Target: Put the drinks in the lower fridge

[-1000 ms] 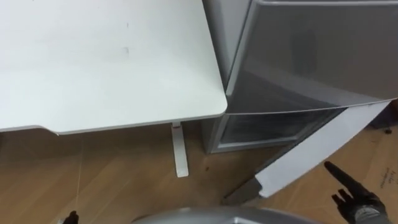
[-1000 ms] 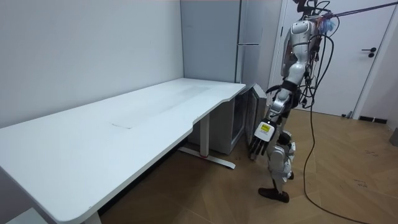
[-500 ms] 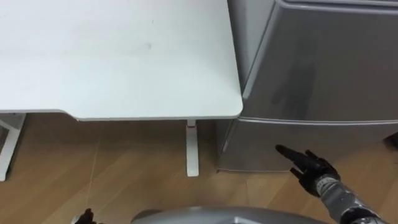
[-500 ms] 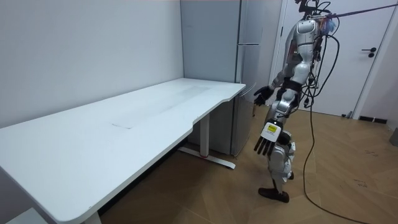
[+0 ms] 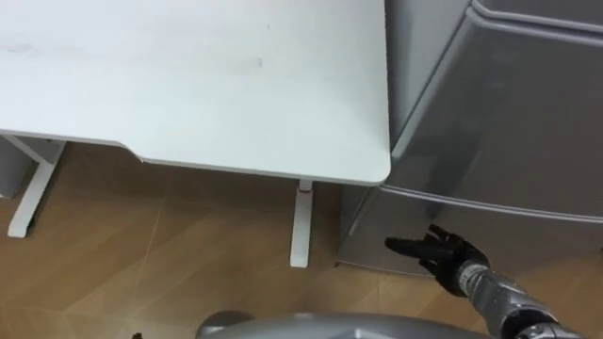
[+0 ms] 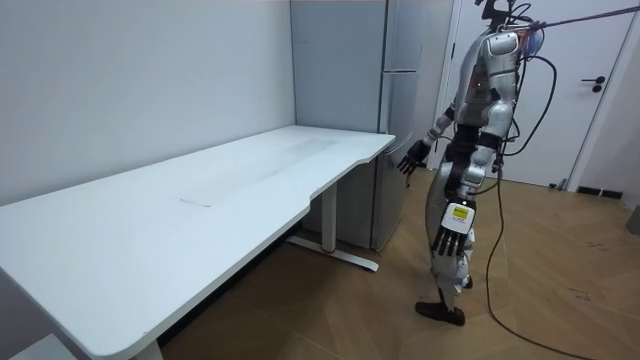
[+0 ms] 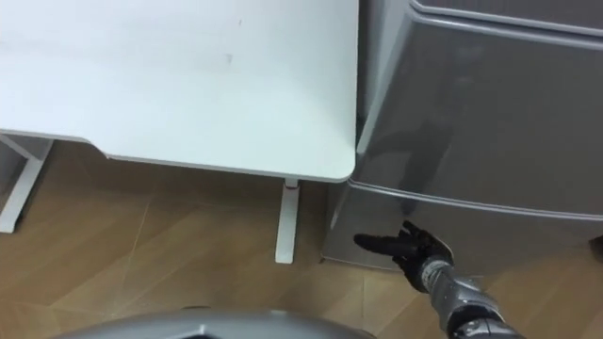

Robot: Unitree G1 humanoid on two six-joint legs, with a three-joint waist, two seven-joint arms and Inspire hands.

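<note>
Right of the counter (image 5: 188, 94), the open right hand (image 5: 441, 254) is hovering by the shut lower fridge door (image 5: 542, 243); loading is seemingly finishing.

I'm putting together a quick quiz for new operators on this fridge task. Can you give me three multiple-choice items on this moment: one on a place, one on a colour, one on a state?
1. Where is the right hand?
A. Flat on the floor
B. Low, in front of the lower fridge door
C. Raised above the robot's head

2. What colour is the top of the table?
A. White
B. Black
C. Red

3. How is the lower fridge door?
A. Wide open
B. Taken off
C. Shut

Answers:
1 B: its straight fingers reach out before the lower door, while the left hand hangs at the robot's side.
2 A: the whole top is plain white.
3 C: the door lies flush with the fridge front and nothing of the inside shows.
</note>
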